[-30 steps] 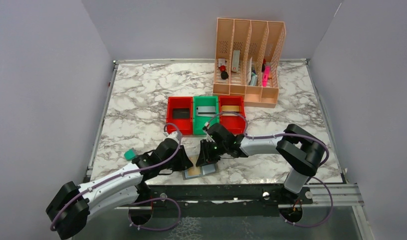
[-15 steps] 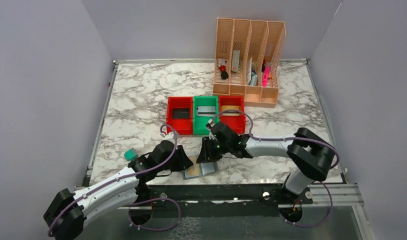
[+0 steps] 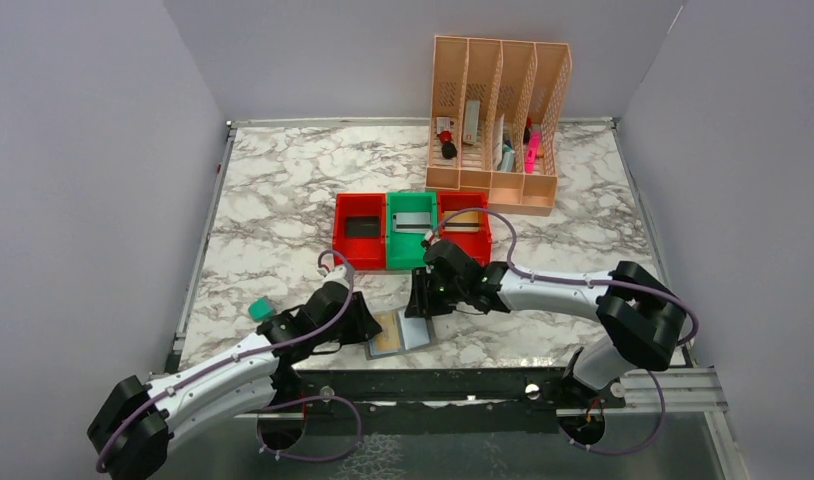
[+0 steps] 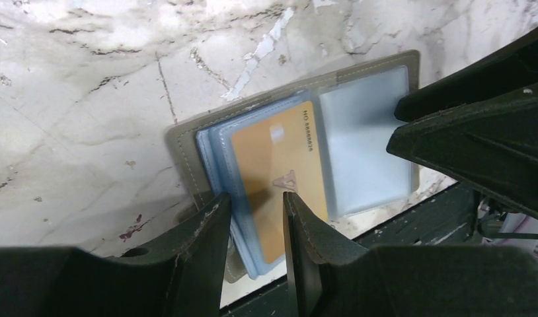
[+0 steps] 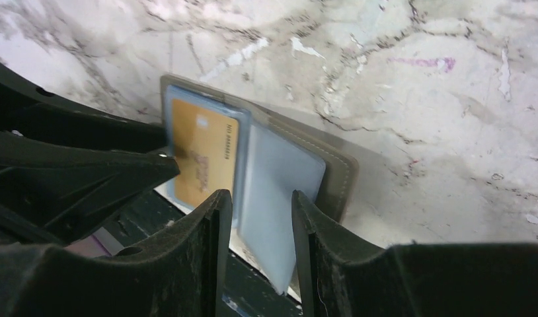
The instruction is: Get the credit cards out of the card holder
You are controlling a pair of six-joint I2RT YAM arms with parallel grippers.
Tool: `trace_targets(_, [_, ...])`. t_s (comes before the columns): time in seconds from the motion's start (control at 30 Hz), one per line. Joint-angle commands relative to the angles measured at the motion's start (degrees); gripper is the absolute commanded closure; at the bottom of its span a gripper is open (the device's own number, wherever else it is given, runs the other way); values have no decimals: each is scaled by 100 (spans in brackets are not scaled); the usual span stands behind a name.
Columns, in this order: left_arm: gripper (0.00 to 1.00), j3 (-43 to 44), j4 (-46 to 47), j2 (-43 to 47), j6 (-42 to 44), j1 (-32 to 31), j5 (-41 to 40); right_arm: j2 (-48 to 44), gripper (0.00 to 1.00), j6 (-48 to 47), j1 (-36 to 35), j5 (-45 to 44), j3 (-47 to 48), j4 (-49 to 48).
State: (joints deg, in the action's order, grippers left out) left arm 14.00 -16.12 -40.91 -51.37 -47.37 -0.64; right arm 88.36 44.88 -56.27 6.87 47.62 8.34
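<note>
The grey card holder [image 3: 415, 337] lies open at the table's front edge, a gold-tan card [image 3: 386, 339] in its left blue-grey pocket. My left gripper [image 3: 362, 320] is at the holder's left end, jaws a little apart over the pocket pages and the card [image 4: 279, 165], gripping nothing. My right gripper [image 3: 421, 301] hovers over the holder's far right side, jaws apart above the right pocket [image 5: 279, 178]. It shows in the left wrist view [image 4: 478, 132]. A black card [image 3: 360, 228], a silver-grey card [image 3: 413, 221] and a gold-tan card [image 3: 463, 218] lie in the bins.
Red [image 3: 340, 240], green [image 3: 393, 255] and red [image 3: 482, 235] bins stand in a row mid-table, just beyond the grippers. A tall peach slotted organiser [image 3: 498, 125] stands at the back. A small teal block [image 3: 258, 310] lies left, beside my left arm. The black frame rail [image 3: 463, 382] runs under the holder's near edge.
My right gripper has moved up and away from the holder toward the bins. My left gripper has drawn back a little to the left. More of the open holder shows now.
</note>
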Motion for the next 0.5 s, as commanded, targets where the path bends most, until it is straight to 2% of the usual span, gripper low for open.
trace_targets(0.0, [62, 7, 151, -399, 97, -9, 149, 289, 56, -52, -26, 140, -183, 66])
trace_targets(0.17, [67, -133, 577, -757, 112, -10, 398, 589, 61, 3, -31, 775, -261, -488])
trace_targets(0.47, [70, -215, 748, -893, 147, -10, 478, 1089, 60, 130, -26, 1150, -150, -804])
